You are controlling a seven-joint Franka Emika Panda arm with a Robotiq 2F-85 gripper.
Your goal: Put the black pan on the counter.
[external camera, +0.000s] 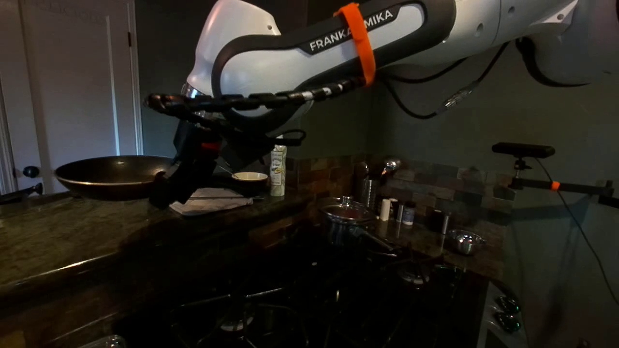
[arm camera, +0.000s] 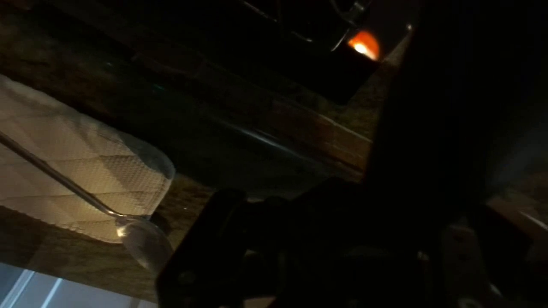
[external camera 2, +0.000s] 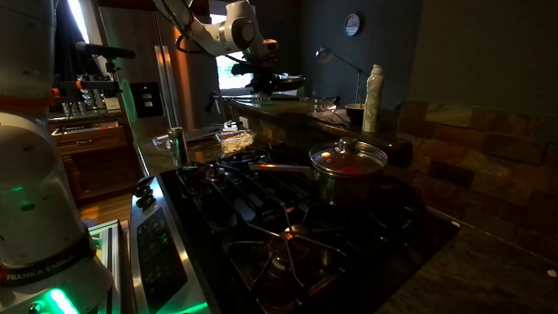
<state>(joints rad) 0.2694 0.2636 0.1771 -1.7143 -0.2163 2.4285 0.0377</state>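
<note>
The black pan (external camera: 113,176) is right beside my gripper (external camera: 167,191), roughly level over the counter (external camera: 72,237). In an exterior view the pan (external camera 2: 291,83) shows a gap between its base and the counter (external camera 2: 301,106), and my gripper (external camera 2: 266,87) is at its near side. The gripper looks shut on the pan at its handle side; the grip itself is dark. In the wrist view the jaws (arm camera: 274,214) are nearly black, and the pan cannot be told apart from them. The counter (arm camera: 188,199) shows there below.
A quilted cloth (arm camera: 85,158) with a spoon (arm camera: 145,241) lies on the counter. A bowl (external camera 2: 355,113) and a tall bottle (external camera 2: 373,100) stand at its end. Below is the black stovetop (external camera 2: 261,196) with a lidded pot (external camera 2: 348,185). A plastic container (external camera 2: 235,141) sits beyond.
</note>
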